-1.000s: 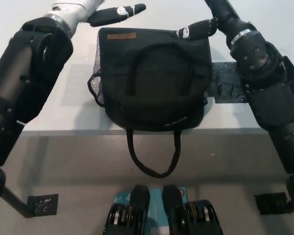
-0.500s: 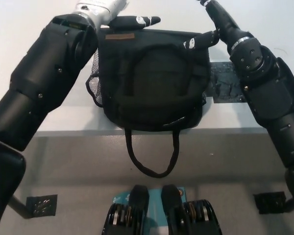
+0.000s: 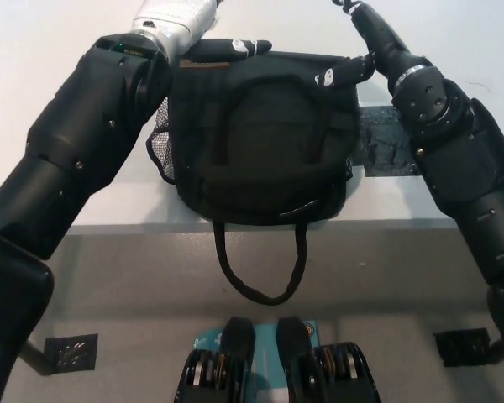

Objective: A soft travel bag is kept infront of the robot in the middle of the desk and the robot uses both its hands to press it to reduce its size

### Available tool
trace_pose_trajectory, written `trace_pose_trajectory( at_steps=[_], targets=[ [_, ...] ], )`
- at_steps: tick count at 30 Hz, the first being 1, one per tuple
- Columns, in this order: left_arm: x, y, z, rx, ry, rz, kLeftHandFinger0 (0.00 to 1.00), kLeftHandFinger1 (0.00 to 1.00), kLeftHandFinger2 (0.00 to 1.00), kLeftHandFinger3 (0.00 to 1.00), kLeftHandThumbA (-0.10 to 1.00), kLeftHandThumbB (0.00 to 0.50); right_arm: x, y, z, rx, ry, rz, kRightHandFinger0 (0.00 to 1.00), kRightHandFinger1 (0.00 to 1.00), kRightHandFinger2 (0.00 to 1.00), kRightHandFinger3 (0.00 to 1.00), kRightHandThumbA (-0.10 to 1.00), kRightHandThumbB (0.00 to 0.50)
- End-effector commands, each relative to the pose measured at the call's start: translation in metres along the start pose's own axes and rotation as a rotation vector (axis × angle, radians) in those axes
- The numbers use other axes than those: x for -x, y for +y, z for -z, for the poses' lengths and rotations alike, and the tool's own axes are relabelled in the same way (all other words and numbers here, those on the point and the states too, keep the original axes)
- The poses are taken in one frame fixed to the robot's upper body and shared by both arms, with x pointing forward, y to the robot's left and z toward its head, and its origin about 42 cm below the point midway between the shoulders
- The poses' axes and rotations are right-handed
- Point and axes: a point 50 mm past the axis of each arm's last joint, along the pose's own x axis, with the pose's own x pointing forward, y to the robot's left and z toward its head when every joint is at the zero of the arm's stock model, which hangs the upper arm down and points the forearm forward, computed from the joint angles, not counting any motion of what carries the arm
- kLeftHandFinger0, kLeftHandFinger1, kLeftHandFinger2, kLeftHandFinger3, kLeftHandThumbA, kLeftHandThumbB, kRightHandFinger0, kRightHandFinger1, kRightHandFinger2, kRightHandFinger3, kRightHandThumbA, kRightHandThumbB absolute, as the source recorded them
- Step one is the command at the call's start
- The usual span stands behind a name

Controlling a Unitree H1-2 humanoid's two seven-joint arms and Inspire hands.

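Observation:
The black soft travel bag [image 3: 260,134] lies in the middle of the white desk [image 3: 109,180], with its carry strap [image 3: 260,273] hanging over the front edge. My left hand [image 3: 203,34] reaches over the bag's far left corner, with a dark finger [image 3: 239,48] lying flat along the bag's far edge. At the far right corner is my right hand [image 3: 357,38], one finger [image 3: 344,71] resting on the bag's top. Both hands are stretched out, hold nothing, and are partly cut off by the top of the picture.
A dark patch [image 3: 388,141] is on the desk just right of the bag, under my right forearm. A mesh pocket [image 3: 161,147] bulges from the bag's left side. The desk's front edge runs just below the bag. Two small black marks [image 3: 71,353] [image 3: 462,346] lie on the floor.
My left arm has swung in toward the bag, and its hand now lies on the far left corner. The right hand has shifted slightly and stays at the far right corner.

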Motion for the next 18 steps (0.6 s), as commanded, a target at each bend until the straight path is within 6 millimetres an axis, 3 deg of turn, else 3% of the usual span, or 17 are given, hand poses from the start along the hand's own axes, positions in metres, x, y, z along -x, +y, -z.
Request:
trace_pose_trajectory(
  at_steps=[1,11,18],
  targets=[
    [-0.006,0.033,-0.005,-0.016,0.000,-0.091,1.00,1.00,1.00,1.00,1.00,0.000,-0.012,-0.024,-0.055,0.041,-0.148,0.054,1.00,1.00,1.00,1.00,1.00,0.207],
    [-0.008,0.026,0.005,-0.012,0.036,-0.062,1.00,1.00,1.00,1.00,1.00,0.000,-0.020,-0.029,-0.077,0.041,-0.176,0.044,1.00,1.00,1.00,1.00,1.00,0.218],
    [-0.010,0.017,0.006,-0.038,0.057,-0.015,1.00,1.00,1.00,1.00,1.00,0.005,-0.025,-0.015,-0.081,0.066,-0.142,0.018,1.00,1.00,1.00,1.00,1.00,0.171]
  ],
)
